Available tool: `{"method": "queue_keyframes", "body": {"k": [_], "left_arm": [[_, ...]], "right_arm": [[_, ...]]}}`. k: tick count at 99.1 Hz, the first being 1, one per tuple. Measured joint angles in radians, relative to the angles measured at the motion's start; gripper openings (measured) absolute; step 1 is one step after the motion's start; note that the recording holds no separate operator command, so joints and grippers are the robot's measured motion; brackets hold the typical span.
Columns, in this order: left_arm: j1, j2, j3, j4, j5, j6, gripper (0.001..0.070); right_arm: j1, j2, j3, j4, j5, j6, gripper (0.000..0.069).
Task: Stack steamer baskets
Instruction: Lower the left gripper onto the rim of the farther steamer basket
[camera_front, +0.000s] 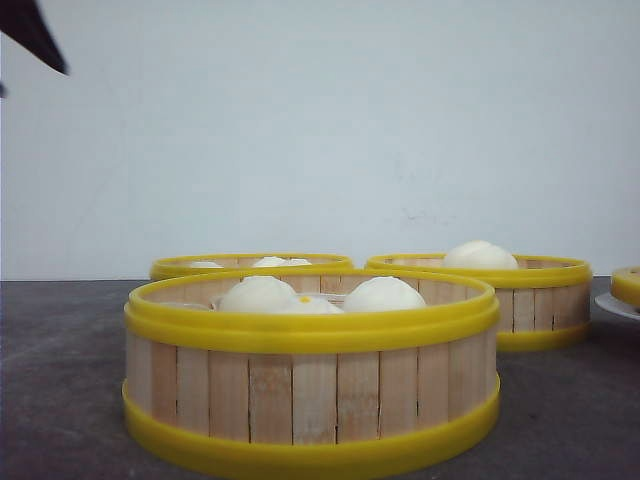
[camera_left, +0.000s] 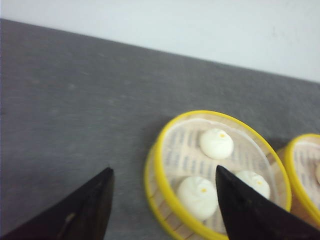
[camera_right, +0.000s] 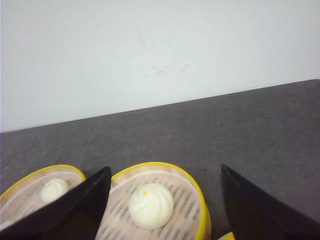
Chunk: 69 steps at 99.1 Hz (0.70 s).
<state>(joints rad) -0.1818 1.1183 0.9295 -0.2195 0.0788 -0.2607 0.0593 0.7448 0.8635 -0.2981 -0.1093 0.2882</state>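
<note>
Three steamer baskets stand on the dark table in the front view: a near one (camera_front: 310, 395) with three white buns, one behind it on the left (camera_front: 250, 262), and one at the back right (camera_front: 540, 310) with a single bun. In the left wrist view my left gripper (camera_left: 164, 170) hangs open and empty above the edge of a basket (camera_left: 182, 150) holding three buns. The right gripper (camera_right: 165, 169) is open too, empty, above the one-bun basket (camera_right: 160, 165), with another basket (camera_right: 30, 176) beside it. Neither gripper touches a basket.
A white plate (camera_front: 612, 305) with a yellow-rimmed thing on it sits at the table's far right edge. A pale wall runs behind the table. A dark arm part (camera_front: 35, 35) shows in the upper left corner. A second basket (camera_left: 300, 165) lies beside the three-bun one.
</note>
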Motion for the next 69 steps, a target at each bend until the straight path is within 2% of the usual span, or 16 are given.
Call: {"method": "queue_keyframes", "body": {"k": [37, 52, 69], "left_arm": [[-0.024, 0.501, 0.389, -0.204, 0.005, 0.028, 0.0387], [-0.024, 0.631, 0.506, -0.261, 0.005, 0.047, 0.0387], [-0.024, 0.722, 0.560, -0.292, 0.002, 0.056, 0.0384]], "right_arm": [[0.012, 0.006, 0.000, -0.005, -0.023, -0.003, 0.0431], [0.012, 0.006, 0.000, -0.023, -0.023, -0.003, 0.0431], [0.012, 0.006, 0.000, -0.050, -0.023, -0.004, 0.0431]]}}
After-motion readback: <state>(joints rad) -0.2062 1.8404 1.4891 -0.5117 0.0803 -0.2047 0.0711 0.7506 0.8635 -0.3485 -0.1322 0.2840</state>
